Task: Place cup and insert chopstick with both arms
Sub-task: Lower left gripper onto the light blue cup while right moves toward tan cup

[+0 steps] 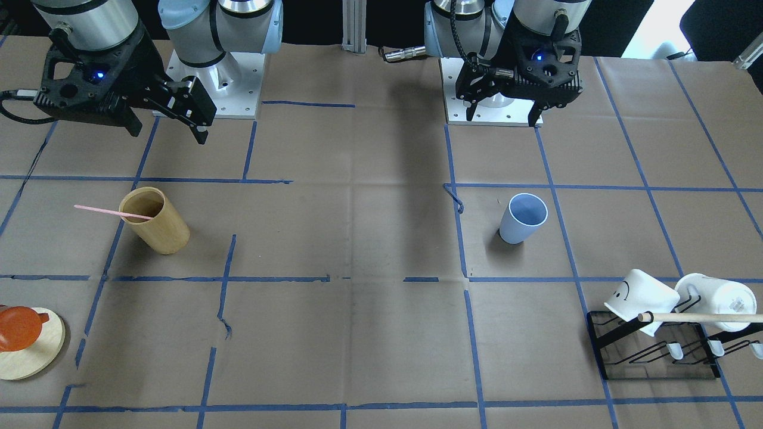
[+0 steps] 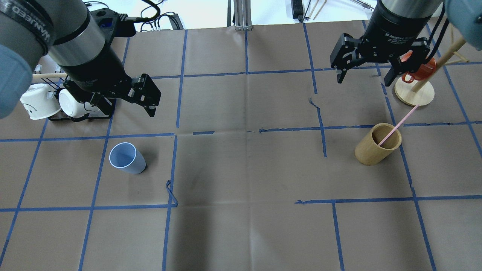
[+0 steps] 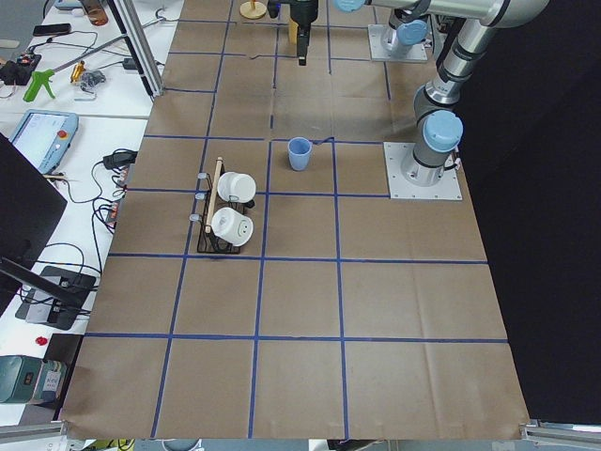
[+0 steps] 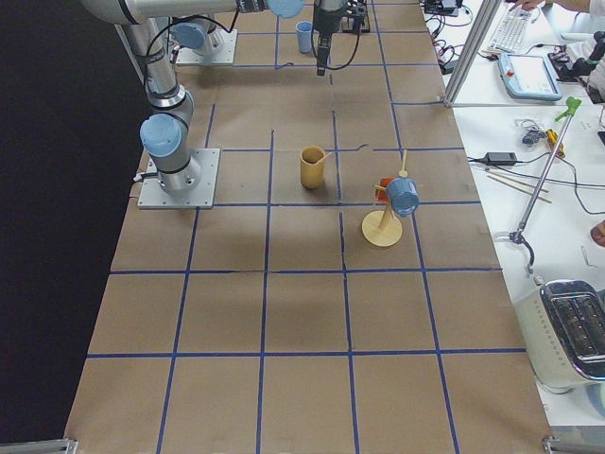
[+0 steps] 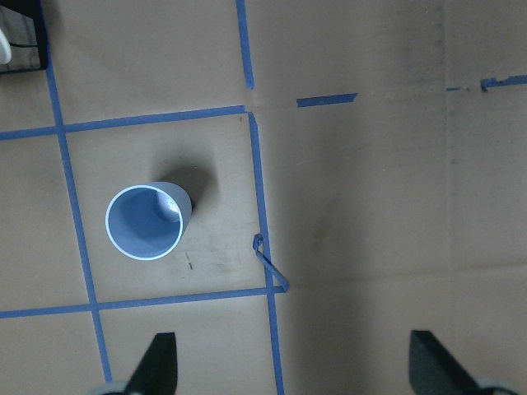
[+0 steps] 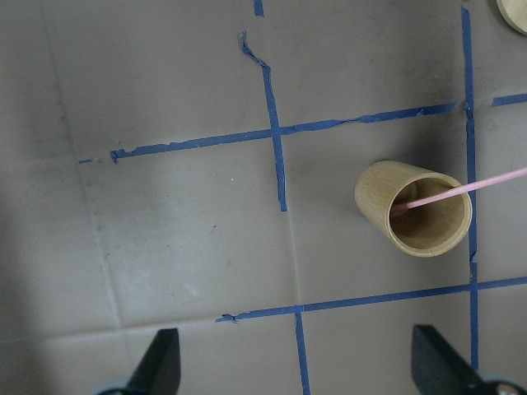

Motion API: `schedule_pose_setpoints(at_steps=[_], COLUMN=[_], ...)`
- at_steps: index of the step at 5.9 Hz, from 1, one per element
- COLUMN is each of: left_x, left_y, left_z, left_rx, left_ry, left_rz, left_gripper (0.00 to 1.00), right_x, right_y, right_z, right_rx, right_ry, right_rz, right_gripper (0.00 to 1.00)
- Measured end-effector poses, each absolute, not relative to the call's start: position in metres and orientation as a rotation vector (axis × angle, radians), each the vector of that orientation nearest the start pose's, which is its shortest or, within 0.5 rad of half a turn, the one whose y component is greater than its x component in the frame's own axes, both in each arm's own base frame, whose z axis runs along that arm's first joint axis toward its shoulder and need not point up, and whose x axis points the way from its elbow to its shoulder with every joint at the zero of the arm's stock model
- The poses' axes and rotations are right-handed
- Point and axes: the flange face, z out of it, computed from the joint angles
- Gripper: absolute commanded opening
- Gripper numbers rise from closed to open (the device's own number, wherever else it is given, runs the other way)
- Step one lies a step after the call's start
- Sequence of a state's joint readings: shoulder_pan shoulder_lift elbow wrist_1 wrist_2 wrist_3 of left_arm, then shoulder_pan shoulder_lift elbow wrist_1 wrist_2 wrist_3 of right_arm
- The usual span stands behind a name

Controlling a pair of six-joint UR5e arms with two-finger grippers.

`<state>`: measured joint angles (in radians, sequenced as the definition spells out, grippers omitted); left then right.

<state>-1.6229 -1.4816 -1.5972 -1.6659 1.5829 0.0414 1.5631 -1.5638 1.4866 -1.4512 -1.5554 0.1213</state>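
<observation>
The pale blue cup (image 1: 523,218) stands upright on the table, seen from above in the left wrist view (image 5: 146,220) and in the overhead view (image 2: 127,158). My left gripper (image 1: 503,116) is open and empty, high above the table and nearer the robot's base than the cup; its fingertips (image 5: 160,362) frame the wrist view. The pink chopstick (image 1: 110,211) leans inside a tan wooden cup (image 1: 154,220), with its upper end sticking out over the rim (image 6: 461,191). My right gripper (image 2: 364,79) is open and empty, above and apart from the wooden cup (image 2: 377,149).
A black rack (image 1: 656,357) with two white mugs and a wooden rod (image 1: 697,317) stands on my left side. A wooden mug tree (image 2: 414,94) with an orange mug stands beyond the wooden cup. Blue tape lines cross the brown table cover.
</observation>
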Motion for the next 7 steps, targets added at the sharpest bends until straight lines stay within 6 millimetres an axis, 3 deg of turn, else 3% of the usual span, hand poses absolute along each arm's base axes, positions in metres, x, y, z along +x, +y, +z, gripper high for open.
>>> schedule_pose_setpoints(at_steps=[4, 5, 7], left_x=[-0.154, -0.144, -0.098], left_y=[-0.442, -0.444, -0.466], left_z=[0.507, 0.505, 0.481], left_rx=[0.146, 0.113, 0.014], left_ry=[3.125, 3.128, 3.140], left_rz=[0.051, 0.058, 0.116], left_gripper=[0.98, 0.98, 0.98], right_x=[0.121, 0.099, 0.014], right_y=[-0.495, -0.500, -0.510], right_z=[0.507, 0.506, 0.505], right_rx=[0.180, 0.185, 0.268], right_ry=[3.129, 3.128, 3.113], right_rz=[0.079, 0.074, 0.067], right_gripper=[1.00, 1.00, 1.00])
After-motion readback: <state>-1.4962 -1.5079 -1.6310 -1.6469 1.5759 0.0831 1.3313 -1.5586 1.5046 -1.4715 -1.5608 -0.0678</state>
